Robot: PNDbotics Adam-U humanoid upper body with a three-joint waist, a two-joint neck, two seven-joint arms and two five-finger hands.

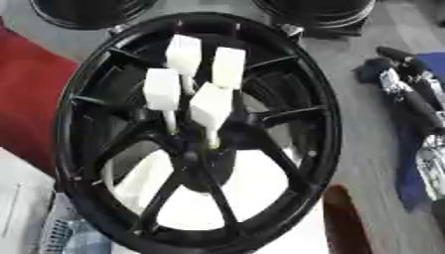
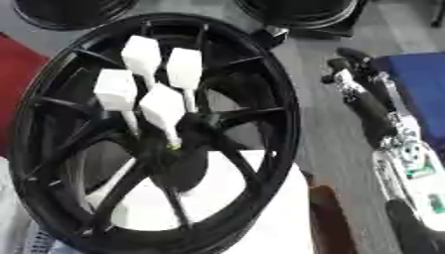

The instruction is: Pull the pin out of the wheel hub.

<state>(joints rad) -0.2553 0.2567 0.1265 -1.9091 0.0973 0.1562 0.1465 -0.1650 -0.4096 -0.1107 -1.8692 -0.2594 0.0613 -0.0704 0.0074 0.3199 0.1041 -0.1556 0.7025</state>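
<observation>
I'm looking down on the wheel hub (image 1: 195, 134), a big black spoked rim propped on something white, and it fills most of my view. Four white pins are standing in its centre, each with a blocky white head on a thin stem going down toward the hub's middle. The pin nearest me (image 1: 211, 106) has its stem running down to what looks like a yellowish tip right at the centre. Another pin (image 1: 162, 89) sits just to its left, and two more, a far left pin (image 1: 184, 53) and a far right pin (image 1: 229, 67), stand behind them. All four look seated, so as I read it no pin is out yet.

My right hand (image 2: 361, 89) is off to the right of the rim, well apart from the pins, arm stretched along the grey surface beside a blue mat (image 2: 417, 84). It's dark and smeared in both eyes, so I can't tell how its fingers are set. It's touching neither the hub nor a pin. My left hand isn't showing in either eye.

So the job is barely begun: the reach, the grasp on a pin head and the pull up and out are all still ahead of me. More black rims (image 1: 91, 12) sit at the far edge, red cloth (image 1: 26, 99) on my left
</observation>
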